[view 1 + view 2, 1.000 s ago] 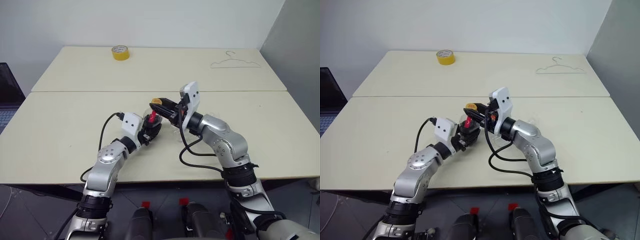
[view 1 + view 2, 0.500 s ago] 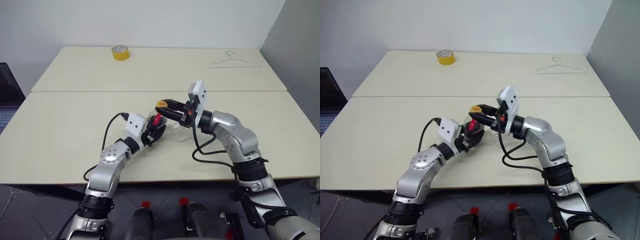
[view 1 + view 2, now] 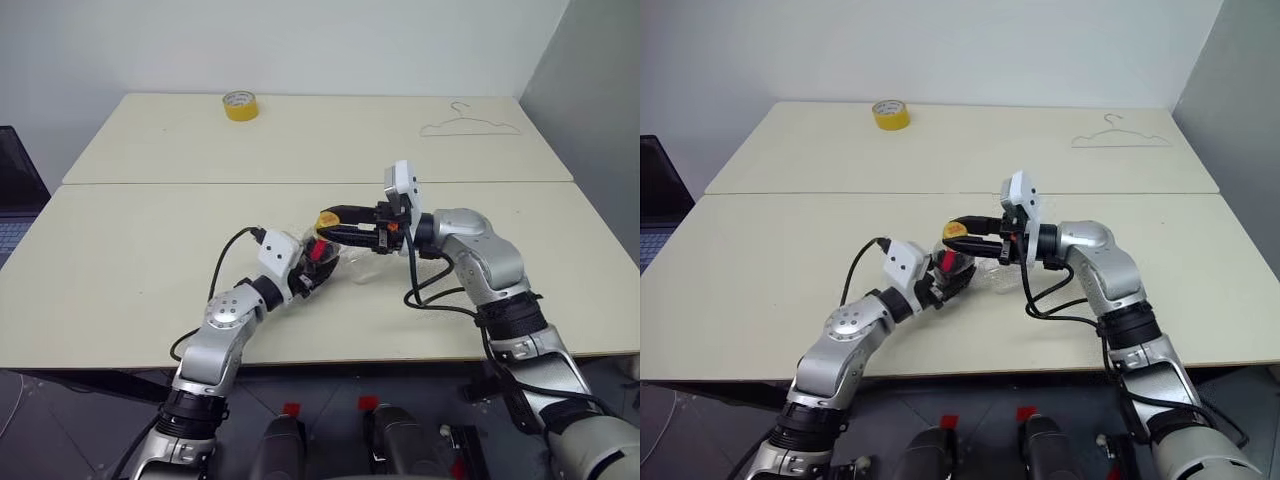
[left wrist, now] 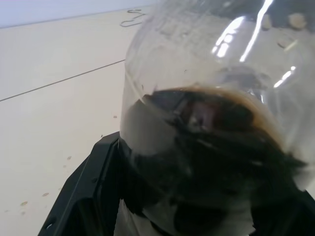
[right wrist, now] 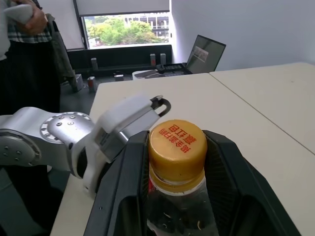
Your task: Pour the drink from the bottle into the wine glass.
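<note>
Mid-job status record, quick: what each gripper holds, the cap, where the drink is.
left gripper: shut on bottle
right gripper: shut on the bottle's cap
cap: yellow-orange, on the bottle
drink: dark, in the bottle
far table: tape roll, wire hanger

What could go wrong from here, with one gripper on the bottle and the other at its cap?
1. The left gripper clamps the soft bottle while the right gripper grips the cap. When the cap loosens, the squeeze could push the drink out.
2. The glass seems to stand just under the right arm and its hanging cable. A swing could knock it over.
</note>
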Robot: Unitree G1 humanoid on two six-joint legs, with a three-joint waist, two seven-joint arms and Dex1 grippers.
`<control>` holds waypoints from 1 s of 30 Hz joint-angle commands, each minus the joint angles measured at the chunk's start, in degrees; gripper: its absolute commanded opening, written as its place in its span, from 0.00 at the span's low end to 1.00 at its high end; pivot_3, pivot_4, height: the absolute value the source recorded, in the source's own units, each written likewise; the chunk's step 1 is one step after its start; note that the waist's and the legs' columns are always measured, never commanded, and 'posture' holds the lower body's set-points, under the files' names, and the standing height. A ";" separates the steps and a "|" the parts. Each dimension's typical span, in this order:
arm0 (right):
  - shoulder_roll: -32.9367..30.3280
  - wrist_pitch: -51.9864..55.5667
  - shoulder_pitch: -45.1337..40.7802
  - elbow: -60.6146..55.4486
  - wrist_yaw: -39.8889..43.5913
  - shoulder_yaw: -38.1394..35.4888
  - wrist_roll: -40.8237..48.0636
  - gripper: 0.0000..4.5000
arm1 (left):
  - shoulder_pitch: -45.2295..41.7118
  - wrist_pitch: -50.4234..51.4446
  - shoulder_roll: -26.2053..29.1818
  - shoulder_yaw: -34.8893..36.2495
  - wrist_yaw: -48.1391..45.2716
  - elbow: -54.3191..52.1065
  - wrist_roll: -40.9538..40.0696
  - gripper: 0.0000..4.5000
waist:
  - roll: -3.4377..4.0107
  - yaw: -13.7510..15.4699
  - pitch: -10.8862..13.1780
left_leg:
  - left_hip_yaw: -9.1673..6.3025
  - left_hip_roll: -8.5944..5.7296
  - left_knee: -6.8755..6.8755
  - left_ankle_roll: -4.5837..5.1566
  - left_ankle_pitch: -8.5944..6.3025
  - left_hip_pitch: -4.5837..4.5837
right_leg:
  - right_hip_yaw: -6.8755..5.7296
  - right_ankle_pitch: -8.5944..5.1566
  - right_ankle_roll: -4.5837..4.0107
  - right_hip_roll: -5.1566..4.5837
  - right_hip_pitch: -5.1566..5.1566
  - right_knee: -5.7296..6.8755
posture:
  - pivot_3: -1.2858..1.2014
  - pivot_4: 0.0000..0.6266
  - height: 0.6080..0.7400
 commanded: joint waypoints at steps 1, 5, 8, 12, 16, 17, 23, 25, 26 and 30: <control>0.51 -0.23 -1.35 -1.73 -0.75 -4.05 2.69 0.28 | 0.04 -0.27 0.67 2.55 0.63 -1.81 -0.52 0.66 | 0.00 0.04 0.00 | 0.00 0.00 0.00 0.00 0.00 -0.01 | 0.00 0.00 0.00 0.00 0.00 0.00 | 0.52 0.24 1.00; 0.84 4.05 0.42 -5.85 -1.15 -5.96 7.17 0.28 | 0.01 -0.18 0.57 2.40 0.61 -1.76 -0.59 0.66 | 0.00 0.08 0.00 | 0.00 -0.01 0.01 0.00 0.00 -0.02 | 0.00 0.00 0.01 -0.02 0.01 -0.01 | 0.52 0.24 1.00; 1.37 6.67 1.03 -7.50 -3.09 -8.33 9.91 0.28 | -0.25 -0.20 0.39 2.17 0.58 -1.57 -0.57 0.66 | 0.00 0.08 0.00 | 0.00 -0.01 0.01 0.00 0.00 -0.01 | 0.01 0.00 0.00 -0.02 0.01 0.01 | 0.52 0.24 1.00; 1.72 8.95 1.28 -9.07 -5.91 -10.96 12.25 0.28 | -0.64 -0.16 0.23 2.03 0.48 -1.29 -0.62 0.66 | 0.00 0.06 0.00 | -0.01 0.00 0.02 0.00 0.00 0.01 | 0.00 0.00 0.00 0.00 0.00 0.05 | 0.52 0.24 1.00; 1.37 10.11 1.73 -10.47 -6.85 -12.04 13.28 0.27 | -0.79 -0.18 0.21 2.13 0.31 -1.03 -0.54 0.66 | 0.01 0.03 0.00 | 0.00 0.00 0.02 0.00 0.00 0.02 | 0.01 0.00 0.00 0.00 0.02 0.04 | 0.52 0.24 1.00; 1.28 10.24 1.82 -10.69 -6.95 -12.18 13.33 0.27 | -0.78 -0.17 0.21 2.14 0.31 -1.03 -0.53 0.66 | 0.01 0.04 0.00 | -0.01 0.00 0.02 0.00 0.00 0.02 | 0.01 0.00 0.00 0.00 0.02 0.05 | 0.52 0.24 1.00; -2.12 3.94 0.09 -4.76 -17.33 -15.53 4.64 0.27 | -0.57 -1.11 0.51 3.79 1.96 -1.08 0.03 0.66 | 0.01 0.07 0.00 | 0.01 -0.02 0.03 0.00 0.00 0.01 | 0.02 0.01 0.01 -0.02 0.02 0.02 | 0.52 0.24 1.00; -3.58 1.07 -0.68 -0.05 -22.75 -17.71 1.23 0.27 | -1.02 -1.71 0.33 5.75 3.34 -0.20 -0.43 0.66 | 0.00 0.07 0.00 | 0.03 -0.02 0.04 0.00 0.00 0.01 | 0.04 0.01 0.02 -0.02 0.02 0.02 | 0.52 0.24 1.00; -4.26 -0.25 -0.94 2.29 -25.31 -18.77 -0.23 0.27 | -1.34 -2.00 0.19 6.93 4.02 0.31 -0.84 0.66 | 0.00 0.08 0.00 | 0.03 -0.02 0.03 0.00 0.00 0.01 | 0.05 0.01 0.02 -0.02 0.02 0.02 | 0.52 0.24 1.00; -5.24 -2.28 -0.59 7.50 -31.59 -20.21 -3.81 0.27 | -2.90 -3.03 -0.67 11.01 6.09 1.88 -2.45 0.66 | 0.00 0.00 0.00 | 0.04 -0.02 0.00 0.00 0.00 -0.01 | 0.05 0.01 0.01 -0.01 0.00 0.01 | 0.52 0.24 1.00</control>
